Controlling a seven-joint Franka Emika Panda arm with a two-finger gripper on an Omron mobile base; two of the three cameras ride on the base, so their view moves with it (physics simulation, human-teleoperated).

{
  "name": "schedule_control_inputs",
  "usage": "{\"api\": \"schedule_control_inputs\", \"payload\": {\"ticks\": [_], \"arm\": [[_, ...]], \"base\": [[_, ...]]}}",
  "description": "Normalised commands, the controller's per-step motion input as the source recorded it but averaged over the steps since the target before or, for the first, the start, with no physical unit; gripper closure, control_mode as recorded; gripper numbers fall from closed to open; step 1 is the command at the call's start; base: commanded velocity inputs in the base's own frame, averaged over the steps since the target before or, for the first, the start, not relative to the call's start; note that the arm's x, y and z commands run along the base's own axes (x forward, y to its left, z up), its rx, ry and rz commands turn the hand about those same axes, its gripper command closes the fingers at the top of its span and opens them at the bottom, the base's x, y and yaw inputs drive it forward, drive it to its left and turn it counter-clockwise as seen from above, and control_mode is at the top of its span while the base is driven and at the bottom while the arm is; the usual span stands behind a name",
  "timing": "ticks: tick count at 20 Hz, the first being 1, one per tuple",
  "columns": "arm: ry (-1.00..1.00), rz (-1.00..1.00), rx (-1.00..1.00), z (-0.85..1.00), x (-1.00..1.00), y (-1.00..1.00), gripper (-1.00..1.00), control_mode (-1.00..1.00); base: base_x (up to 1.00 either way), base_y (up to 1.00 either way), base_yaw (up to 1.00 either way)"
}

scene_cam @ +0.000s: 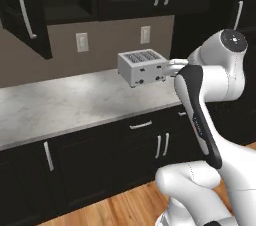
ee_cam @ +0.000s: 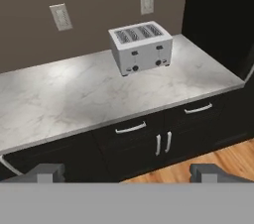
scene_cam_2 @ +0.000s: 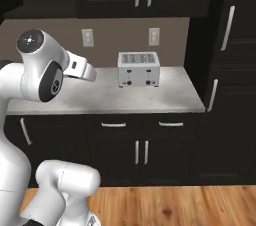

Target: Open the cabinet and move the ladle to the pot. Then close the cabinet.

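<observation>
One boxy silver toaster (ee_cam: pixel 140 47) sits on veined grey marble counter (ee_cam: pixel 64 99); hand (ee_cam: pixel 126 172) fingers spread apart.

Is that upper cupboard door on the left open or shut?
Open: the cabinet door juts out from the wall at an angle, its handle facing sideways.

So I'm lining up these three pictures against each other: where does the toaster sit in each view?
Left base view: toaster right of centre, on the counter just left of the arm.
Right base view: toaster at centre, towards the counter's right end.
Hand view: toaster above centre, at the back of the counter.
Shared landmark: the wall outlet just above it.
</observation>
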Motion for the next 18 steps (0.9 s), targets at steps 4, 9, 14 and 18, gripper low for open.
{"api": "schedule_control_inputs", "payload": {"ticks": [4, 9, 14, 18], "arm": [[0.0, 0.0, 0.0, 0.0, 0.0, 0.0, -1.0, 1.0], [0.0, 0.0, 0.0, 0.0, 0.0, 0.0, -1.0, 1.0], [0.0, 0.0, 0.0, 0.0, 0.0, 0.0, -1.0, 1.0], [0.0, 0.0, 0.0, 0.0, 0.0, 0.0, -1.0, 1.0]], "base": [[0.21, 0.0, 0.1], [0.47, 0.05, 0.0], [0.46, 0.22, 0.01], [0.16, 0.4, 0.03]]}}
